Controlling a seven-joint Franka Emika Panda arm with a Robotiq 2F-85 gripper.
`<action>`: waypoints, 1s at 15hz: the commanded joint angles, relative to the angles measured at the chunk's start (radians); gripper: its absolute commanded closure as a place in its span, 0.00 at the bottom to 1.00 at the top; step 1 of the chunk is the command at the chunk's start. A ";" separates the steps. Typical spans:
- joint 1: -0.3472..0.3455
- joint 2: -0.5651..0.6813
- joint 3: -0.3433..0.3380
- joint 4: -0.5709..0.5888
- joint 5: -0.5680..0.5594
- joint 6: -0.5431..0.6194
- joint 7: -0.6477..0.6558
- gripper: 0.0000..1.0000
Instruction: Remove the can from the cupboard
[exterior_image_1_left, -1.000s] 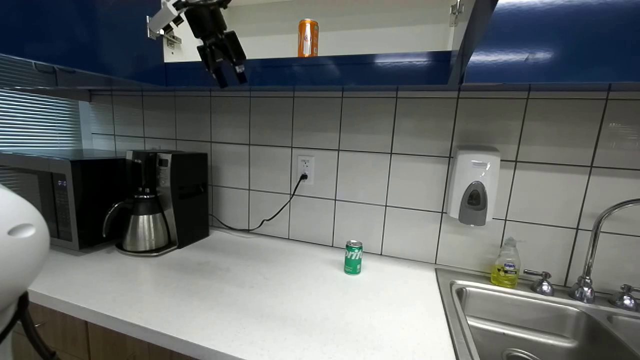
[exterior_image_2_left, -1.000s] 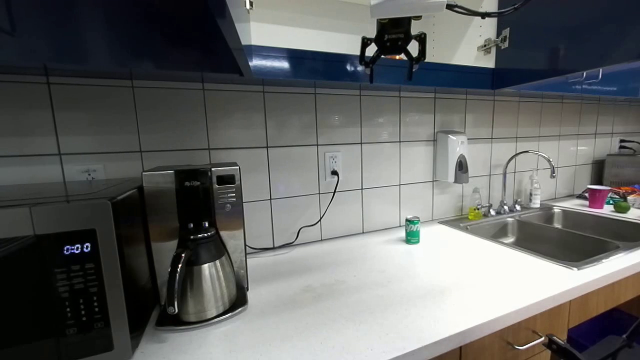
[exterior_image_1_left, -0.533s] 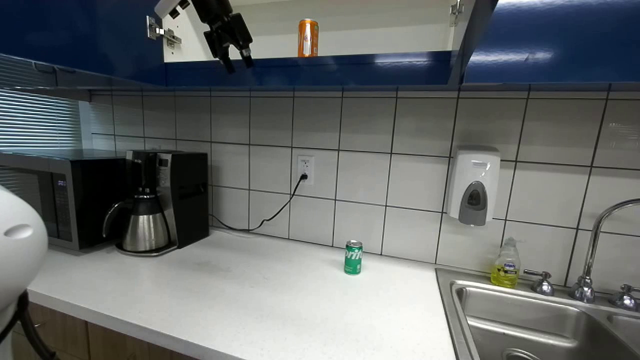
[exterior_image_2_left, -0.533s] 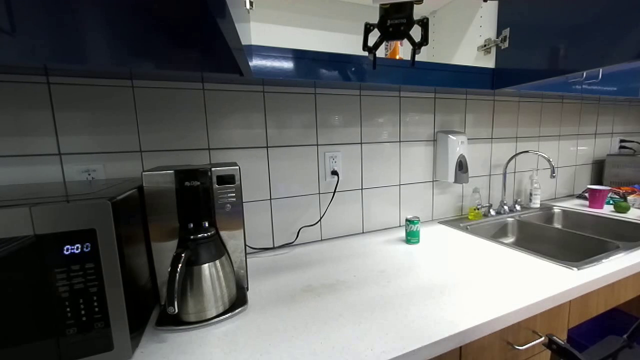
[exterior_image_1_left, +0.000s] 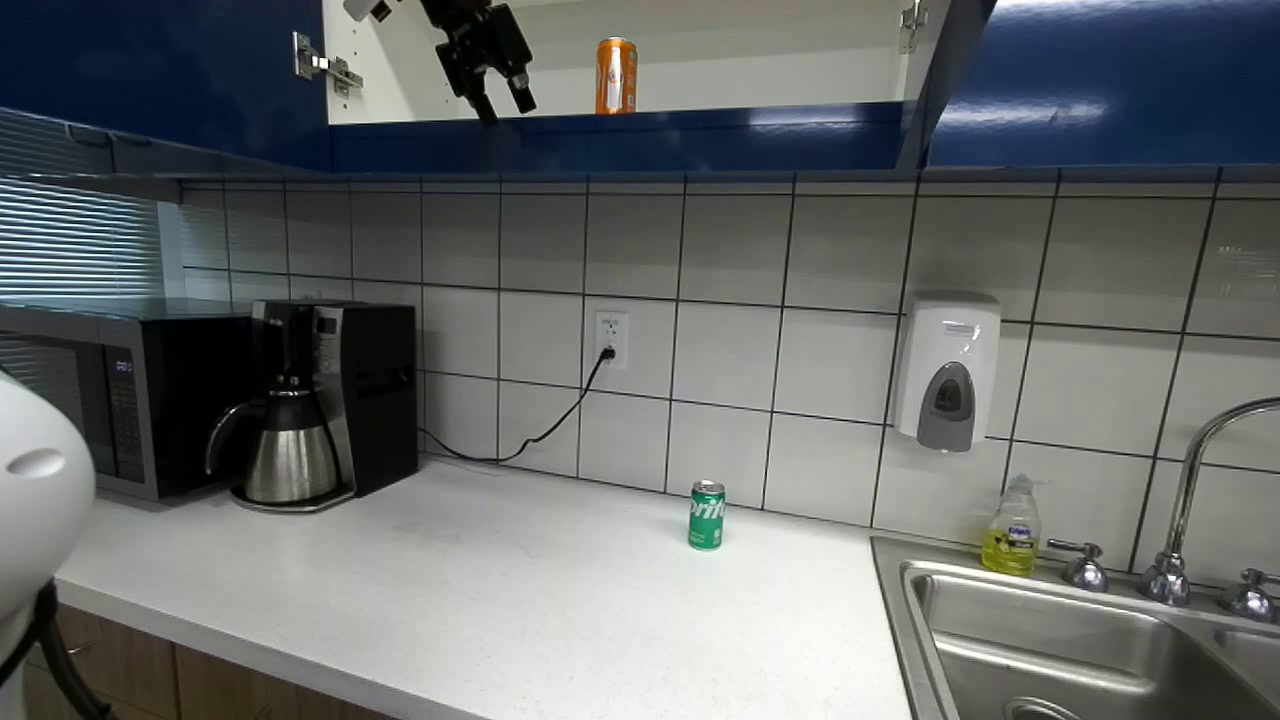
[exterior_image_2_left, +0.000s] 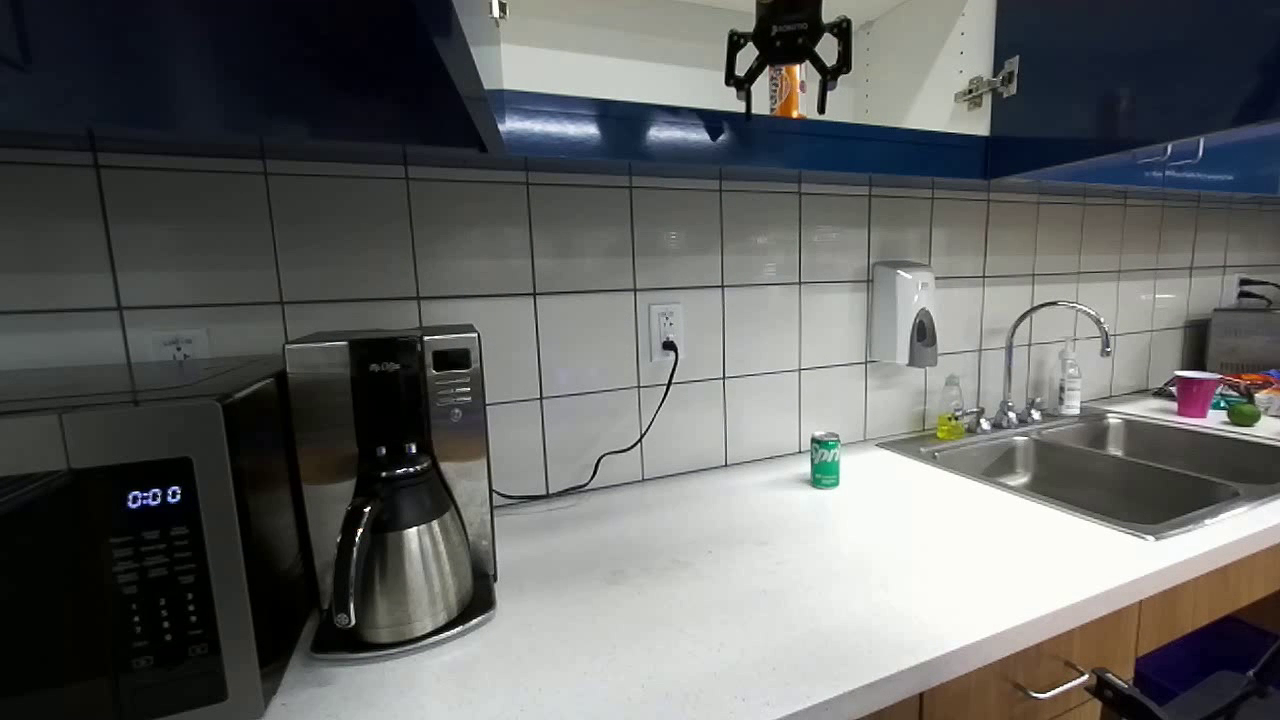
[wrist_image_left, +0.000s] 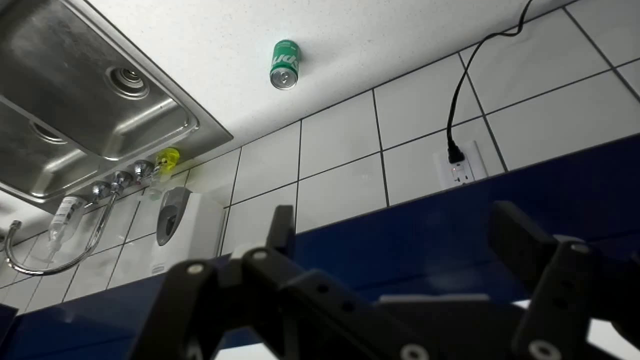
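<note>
The orange can (exterior_image_1_left: 616, 76) stands upright on the floor of the open cupboard (exterior_image_1_left: 700, 138), near its front lip. My gripper (exterior_image_1_left: 506, 106) hangs in front of the cupboard, fingers pointing down and spread wide, apart from the can with a gap visible in this exterior view. From another angle the gripper (exterior_image_2_left: 785, 104) overlaps the can (exterior_image_2_left: 787, 92) and hides its top. In the wrist view the jaws of the gripper (wrist_image_left: 393, 217) stand wide with nothing between them; the cupboard's blue front (wrist_image_left: 400, 240) lies beyond, and the can is out of view.
A green can (exterior_image_1_left: 706, 516) stands on the white counter (exterior_image_1_left: 480, 600) below. Blue cupboard doors (exterior_image_2_left: 1130, 90) swing out at the sides. Also around are a coffee maker (exterior_image_2_left: 400, 480), a microwave (exterior_image_2_left: 130, 540), a soap dispenser (exterior_image_1_left: 948, 370) and a sink (exterior_image_1_left: 1080, 640).
My gripper has risen and shifted towards the can, going from below the cupboard's front lip to about its height. More of the can now shows between its fingers. The can has not moved.
</note>
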 joint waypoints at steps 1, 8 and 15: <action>-0.001 0.073 -0.005 0.119 -0.027 -0.056 0.028 0.00; 0.009 0.149 -0.038 0.244 -0.038 -0.090 0.027 0.00; 0.017 0.212 -0.069 0.348 -0.050 -0.122 0.019 0.00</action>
